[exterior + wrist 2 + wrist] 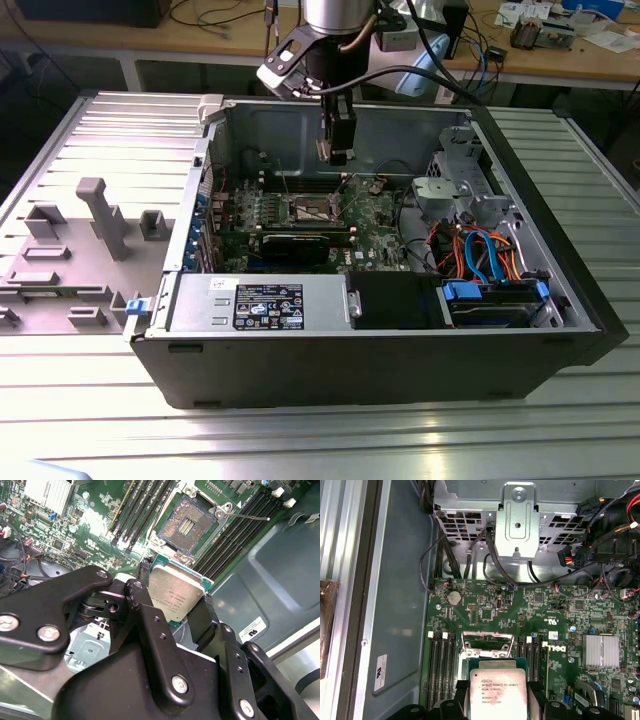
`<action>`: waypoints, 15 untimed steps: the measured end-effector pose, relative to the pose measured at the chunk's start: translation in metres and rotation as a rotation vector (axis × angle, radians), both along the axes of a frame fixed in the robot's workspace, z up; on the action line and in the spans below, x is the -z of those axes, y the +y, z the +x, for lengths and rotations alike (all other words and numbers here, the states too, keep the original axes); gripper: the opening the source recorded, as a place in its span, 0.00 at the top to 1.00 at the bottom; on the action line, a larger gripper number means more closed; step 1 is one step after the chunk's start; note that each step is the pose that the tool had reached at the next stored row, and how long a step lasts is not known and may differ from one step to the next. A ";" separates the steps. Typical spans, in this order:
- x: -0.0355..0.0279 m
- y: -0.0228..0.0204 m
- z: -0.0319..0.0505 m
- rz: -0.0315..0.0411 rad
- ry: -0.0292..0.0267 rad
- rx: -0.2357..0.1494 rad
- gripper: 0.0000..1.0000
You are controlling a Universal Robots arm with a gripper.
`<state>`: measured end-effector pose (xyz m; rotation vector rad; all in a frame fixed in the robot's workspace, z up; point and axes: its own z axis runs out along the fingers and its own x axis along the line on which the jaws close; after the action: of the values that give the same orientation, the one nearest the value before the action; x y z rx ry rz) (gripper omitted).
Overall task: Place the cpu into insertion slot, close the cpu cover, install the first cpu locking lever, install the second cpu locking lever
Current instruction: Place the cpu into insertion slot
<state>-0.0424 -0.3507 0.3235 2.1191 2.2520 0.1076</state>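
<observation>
Open computer case [400,355] on a ribbed metal bench: the arm's gripper [336,150] hangs inside the chassis, in the exterior view at about one o'clock from the insertion slot [308,209]; the grey power supply [260,300] lies at six o'clock from that slot and the drive cage [455,190] at three o'clock.

In the second wrist view the gripper [175,586] is clenched on the cpu [172,600], its two black fingers [200,617] pressing opposite edges of the chip, silver top facing the camera; the first wrist view shows the same grasp, the cpu [496,695] carried flat over the green motherboard [485,605].

The chip is in the air and clear of the socket; the insertion slot [186,526] lies bare, its gold-brown contact field uncovered between the banks of memory slots [142,510].

The cpu cover [488,641] appears swung up off the socket; a thin metal rod [245,516], probably one locking lever, juts free beside it.

By this showing the work is at its first step, carrying the chip to the socket; seating, closing the cover and both levers are all not yet done.
</observation>
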 end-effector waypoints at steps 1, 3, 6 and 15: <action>0.0000 0.0000 0.0000 0.0000 0.0000 0.001 0.45; 0.0000 0.0000 0.0000 0.0000 0.0000 0.002 0.45; 0.0002 0.0000 0.0000 0.0000 0.0000 0.008 0.45; 0.0004 0.0000 0.0000 0.0000 0.0000 0.018 0.45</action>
<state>-0.0424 -0.3507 0.3231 2.1385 2.2326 0.1069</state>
